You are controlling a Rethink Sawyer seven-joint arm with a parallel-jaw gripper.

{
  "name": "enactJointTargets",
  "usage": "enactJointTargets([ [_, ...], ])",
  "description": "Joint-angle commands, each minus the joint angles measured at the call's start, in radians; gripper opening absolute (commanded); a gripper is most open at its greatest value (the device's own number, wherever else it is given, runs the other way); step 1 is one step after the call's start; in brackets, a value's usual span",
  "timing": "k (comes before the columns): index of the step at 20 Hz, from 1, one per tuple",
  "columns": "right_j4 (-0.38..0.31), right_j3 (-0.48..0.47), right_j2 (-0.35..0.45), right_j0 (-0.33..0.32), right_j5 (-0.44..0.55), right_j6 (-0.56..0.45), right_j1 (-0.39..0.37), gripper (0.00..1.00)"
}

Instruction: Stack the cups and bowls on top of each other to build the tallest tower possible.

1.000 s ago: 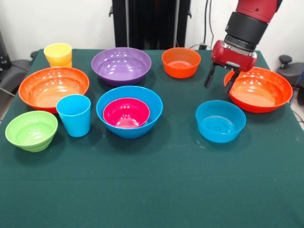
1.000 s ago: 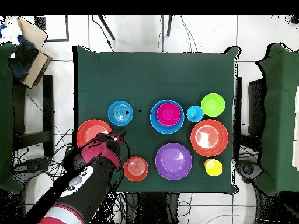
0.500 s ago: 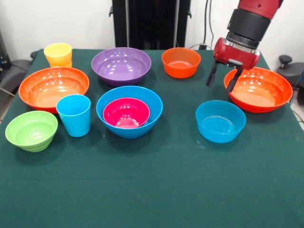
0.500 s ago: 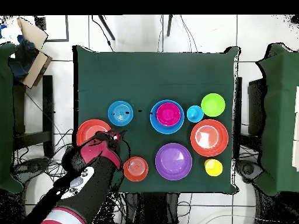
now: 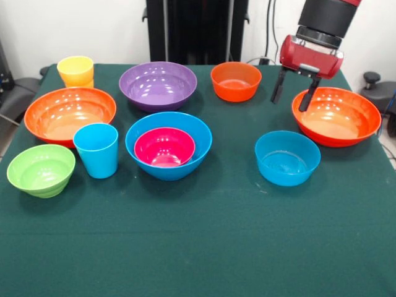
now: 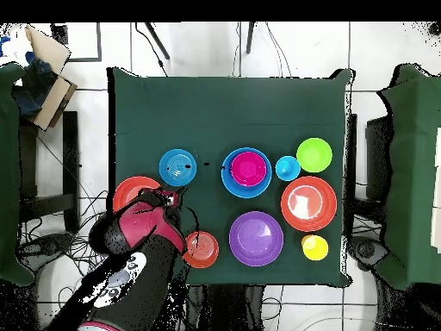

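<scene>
tower (image 5: 168, 146) being kept at two pieces: magenta bowl (image 5: 164, 146) nested in large blue bowl (image 5: 184, 124), mid-table. gripper (image 5: 294, 96) being raised, empty, jaws spread, off left rim of right large orange bowl (image 5: 339, 116). bowl being left ungrasped; no progress being made.

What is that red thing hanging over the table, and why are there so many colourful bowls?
That red thing is a robot arm. Its tool is like a hand with two fingers, open and holding nothing, hanging by a large orange bowl. One picture looks across the green table; the other looks straight down from above. On the table are bowls and two cups: a blue cup and a yellow cup. A magenta bowl already sits inside a large blue bowl. The robot should stack them into a tower.
</scene>
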Motion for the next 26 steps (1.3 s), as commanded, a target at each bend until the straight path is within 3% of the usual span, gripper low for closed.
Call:
enactJointTargets([
  [1, 0.003, 0.021, 0.116, 0.027, 0.012, 0.121, 0.016, 1.0],
  [5, 0.018, 0.002, 0.103, 0.048, 0.011, 0.133, 0.043, 1.0],
  [8, 0.049, -0.047, 0.073, 0.08, -0.036, 0.164, 0.125, 1.0],
  [12, 0.07, -0.077, 0.053, 0.092, -0.066, 0.165, 0.18, 1.0],
  [15, 0.067, -0.08, 0.056, 0.082, -0.085, 0.151, 0.191, 1.0],
  [20, 0.021, -0.122, 0.09, 0.009, -0.166, 0.1, 0.244, 1.0],
  [26, 0.017, -0.122, 0.09, 0.0, -0.177, 0.087, 0.248, 1.0],
])
